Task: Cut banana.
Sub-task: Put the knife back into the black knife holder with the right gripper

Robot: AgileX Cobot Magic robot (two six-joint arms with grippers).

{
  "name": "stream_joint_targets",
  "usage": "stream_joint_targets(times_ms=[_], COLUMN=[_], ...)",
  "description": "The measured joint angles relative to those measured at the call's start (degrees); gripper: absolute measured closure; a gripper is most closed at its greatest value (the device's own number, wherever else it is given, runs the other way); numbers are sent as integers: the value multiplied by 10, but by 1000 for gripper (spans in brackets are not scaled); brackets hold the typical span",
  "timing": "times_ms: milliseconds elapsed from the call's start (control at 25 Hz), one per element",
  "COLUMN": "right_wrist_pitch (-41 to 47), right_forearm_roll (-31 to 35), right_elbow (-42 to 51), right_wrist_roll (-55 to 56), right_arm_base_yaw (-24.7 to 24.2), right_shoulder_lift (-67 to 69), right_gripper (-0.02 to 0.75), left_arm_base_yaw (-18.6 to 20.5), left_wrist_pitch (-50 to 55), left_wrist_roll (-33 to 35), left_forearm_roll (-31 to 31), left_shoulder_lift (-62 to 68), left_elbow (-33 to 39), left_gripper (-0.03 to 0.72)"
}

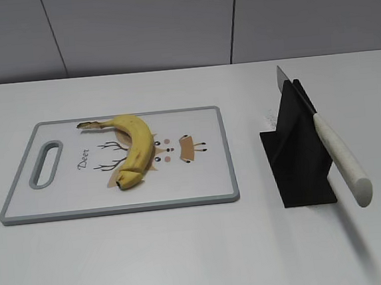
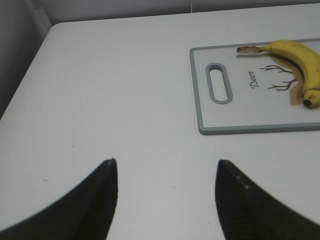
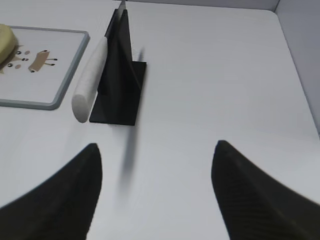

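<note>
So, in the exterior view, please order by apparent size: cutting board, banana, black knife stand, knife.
1. cutting board, clearly largest.
2. black knife stand.
3. knife and banana: they look similar in length, and the knife handle juts toward the camera, so no ranking.

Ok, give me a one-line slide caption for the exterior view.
Uncut banana lying on the deer-print cutting board, white-handled knife resting in its black stand to the right.

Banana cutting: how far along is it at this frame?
Only the setup is done: the banana lies whole on the cutting board. Nothing is in hand; the knife sits in its black stand, and both the left end effector and right end effector are open, empty. Grasping and cutting remain.
</note>
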Motion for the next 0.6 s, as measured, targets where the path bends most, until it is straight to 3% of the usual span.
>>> stream_joint_targets(times_ms=[600], right_wrist_pitch=[0], right_forearm_roll=[0], right_elbow=[0], right_wrist_roll=[0], right_arm_base_yaw=[-2], right_shoulder_lift=[0], right_gripper=[208], left_arm_base_yaw=[0], left_wrist_pitch=[0], left_wrist_roll=[0], left_forearm_roll=[0], left_shoulder_lift=[0], left_elbow=[0], left_gripper=[97])
